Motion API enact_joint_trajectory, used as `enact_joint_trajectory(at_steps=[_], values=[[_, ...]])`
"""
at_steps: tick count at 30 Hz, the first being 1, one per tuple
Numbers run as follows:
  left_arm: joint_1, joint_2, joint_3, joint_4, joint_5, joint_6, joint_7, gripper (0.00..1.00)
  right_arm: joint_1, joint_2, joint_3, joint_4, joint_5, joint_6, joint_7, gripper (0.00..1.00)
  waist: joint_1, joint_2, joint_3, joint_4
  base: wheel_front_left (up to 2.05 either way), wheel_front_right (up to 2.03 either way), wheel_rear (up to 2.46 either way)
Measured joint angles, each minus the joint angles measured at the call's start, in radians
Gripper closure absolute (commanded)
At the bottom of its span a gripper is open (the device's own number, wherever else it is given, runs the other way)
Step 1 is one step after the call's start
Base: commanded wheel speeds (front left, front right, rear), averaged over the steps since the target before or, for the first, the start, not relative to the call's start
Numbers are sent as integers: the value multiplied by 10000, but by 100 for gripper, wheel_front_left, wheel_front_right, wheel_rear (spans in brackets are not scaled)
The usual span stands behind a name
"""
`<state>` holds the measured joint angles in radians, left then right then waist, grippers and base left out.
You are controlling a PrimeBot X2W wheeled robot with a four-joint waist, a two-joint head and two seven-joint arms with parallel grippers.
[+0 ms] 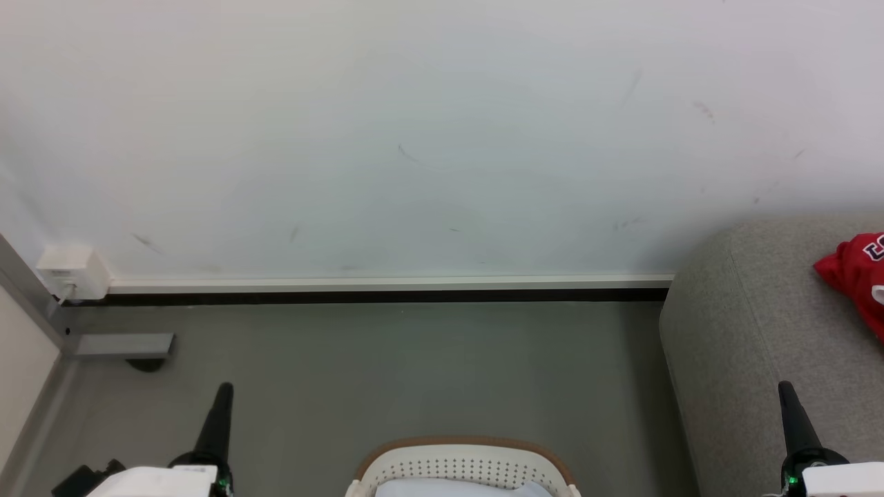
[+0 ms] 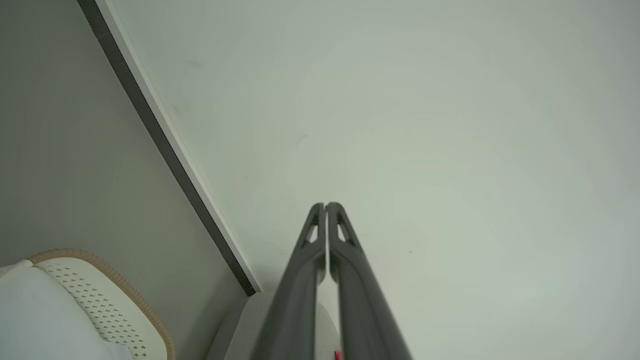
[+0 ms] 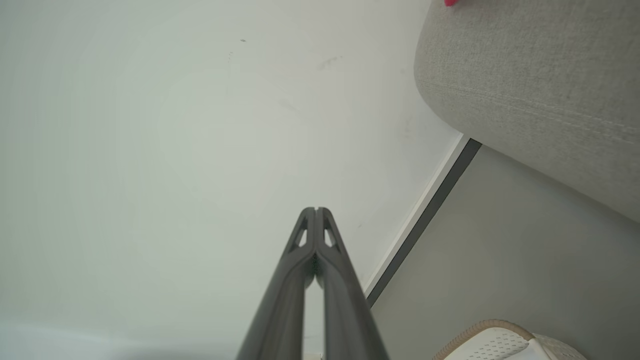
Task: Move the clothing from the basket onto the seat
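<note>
Red clothing [image 1: 856, 279] with white lettering lies on the grey seat [image 1: 753, 331] at the right edge of the head view; a red sliver of clothing [image 3: 451, 2] also peeks over the seat [image 3: 540, 75] in the right wrist view. The white perforated basket [image 1: 464, 469] with a brown rim sits at the bottom centre, something pale inside it; it also appears as basket [image 2: 95, 300] and basket [image 3: 500, 342]. My left gripper [image 1: 224, 390] is shut and empty at lower left, tips together [image 2: 325, 205]. My right gripper [image 1: 785, 386] is shut and empty beside the seat's front, tips together [image 3: 316, 209].
A white wall with a pale skirting board [image 1: 387, 283] runs across the back. A white socket box [image 1: 72, 273] sits on the wall at left, above a grey metal foot [image 1: 124, 344]. Grey floor [image 1: 414, 373] lies between basket and wall.
</note>
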<state>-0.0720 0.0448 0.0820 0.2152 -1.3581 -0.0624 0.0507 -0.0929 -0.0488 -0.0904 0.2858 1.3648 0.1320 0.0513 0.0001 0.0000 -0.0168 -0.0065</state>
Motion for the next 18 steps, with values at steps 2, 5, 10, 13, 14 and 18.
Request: enact_joint_trajectory(at_steps=[2, 5, 10, 13, 14, 18], values=[[-23, 2, 25, -23, -221, -2, 19, 100, -30, -2, -10, -12, 167, 0, 10, 100, 0, 0, 9, 4, 0, 0, 0], [-34, 2, 54, -38, -453, -19, 96, 100, -68, -12, -29, -48, 378, 0, 88, 100, 0, 0, 22, 9, 0, 0, 0], [-93, 4, 102, -82, -857, -33, 192, 100, -84, -19, -52, -90, 805, 0, 146, 100, -1, 0, 44, 18, 0, 0, 0], [-125, 6, 134, -111, -1066, -46, 263, 100, -104, -27, -65, -109, 1014, 0, 219, 100, -1, 0, 57, 24, 0, 0, 0], [-129, 6, 142, -121, -1122, -48, 280, 100, -110, -27, -69, -115, 1101, 0, 226, 100, -1, 0, 62, 26, 0, 0, 0], [-164, 8, 176, -150, -1407, -71, 360, 100, -158, -40, -86, -148, 1413, 0, 305, 100, -1, 0, 79, 33, 0, 0, 0]])
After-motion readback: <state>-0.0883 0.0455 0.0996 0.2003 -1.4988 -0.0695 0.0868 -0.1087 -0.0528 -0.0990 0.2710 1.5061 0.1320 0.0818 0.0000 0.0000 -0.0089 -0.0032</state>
